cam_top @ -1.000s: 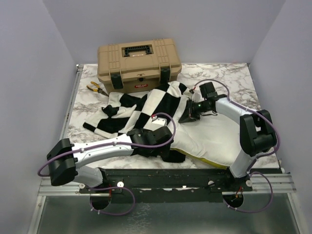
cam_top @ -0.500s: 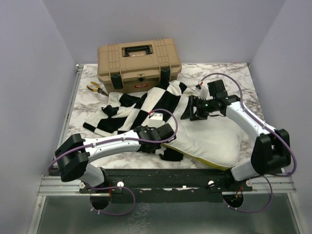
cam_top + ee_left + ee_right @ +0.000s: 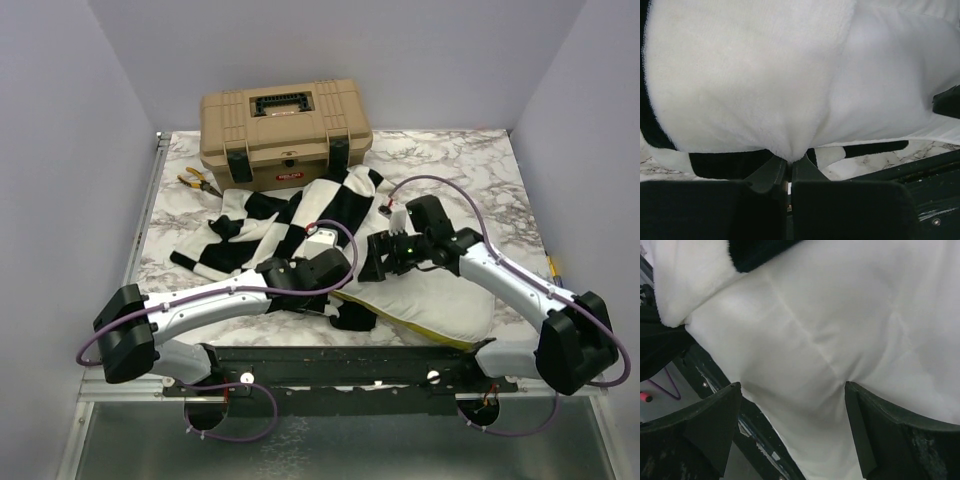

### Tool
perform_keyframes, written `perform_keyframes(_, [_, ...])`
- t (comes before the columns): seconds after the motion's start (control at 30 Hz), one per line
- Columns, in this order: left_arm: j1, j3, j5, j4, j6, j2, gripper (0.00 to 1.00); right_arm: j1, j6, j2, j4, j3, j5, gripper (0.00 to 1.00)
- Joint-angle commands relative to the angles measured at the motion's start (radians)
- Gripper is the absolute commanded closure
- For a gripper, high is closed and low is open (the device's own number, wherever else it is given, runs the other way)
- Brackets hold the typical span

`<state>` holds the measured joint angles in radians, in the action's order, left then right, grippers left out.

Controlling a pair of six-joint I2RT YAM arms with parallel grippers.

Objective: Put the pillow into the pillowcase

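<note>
The white pillow point(image 3: 430, 290) lies at the near right of the table, a yellow strip along its front edge. Its far left end is under the black and cream checkered pillowcase point(image 3: 285, 225). My left gripper point(image 3: 340, 290) is at the pillowcase's near edge, shut on a fold of cream fleecy pillowcase point(image 3: 750, 80), pinched at the left gripper point(image 3: 789, 161). The smoother pillow point(image 3: 900, 85) shows to the right of it. My right gripper point(image 3: 374, 266) hovers open over the pillow's left part. In the right wrist view the right gripper point(image 3: 792, 390) spans quilted pillow point(image 3: 815, 325), with the pillowcase point(image 3: 685, 285) at the top left.
A tan toolbox point(image 3: 285, 128) stands at the back of the marble table point(image 3: 470, 170). Yellow-handled pliers point(image 3: 200, 181) lie left of it. A dark rail point(image 3: 340, 360) runs along the near edge under the arms' bases. Walls close in on the left, right and back.
My left gripper has shut on the pillowcase's near edge. My right gripper has opened and moved nearer, over the pillow's left part.
</note>
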<state>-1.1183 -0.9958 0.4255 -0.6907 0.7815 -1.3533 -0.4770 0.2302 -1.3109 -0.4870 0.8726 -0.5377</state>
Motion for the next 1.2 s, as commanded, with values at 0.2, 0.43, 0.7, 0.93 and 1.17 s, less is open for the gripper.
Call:
perform_keyframes(0.2, [0.003, -0.022, -0.107, 0.103, 0.031, 0.099, 1.0, -0.194, -0.025, 0.008, 0.365, -0.072, 0.17, 0.15])
perform_keyframes(0.43, [0.003, -0.065, -0.151, 0.142, 0.031, 0.167, 1.0, -0.206, 0.075, -0.101, 0.454, -0.023, 0.108, 0.85])
perform_keyframes(0.7, [0.002, -0.138, -0.282, 0.143, -0.033, 0.14, 1.0, -0.204, 0.262, -0.096, 0.474, 0.137, 0.078, 1.0])
perform_keyframes(0.93, [-0.04, -0.297, -0.371, 0.142, -0.117, -0.009, 1.0, -0.19, 0.426, -0.11, 0.602, 0.16, -0.013, 1.0])
perform_keyframes(1.17, [-0.178, -0.56, -0.351, 0.148, -0.201, -0.159, 1.0, -0.19, 0.568, -0.191, 0.814, 0.092, -0.113, 1.0])
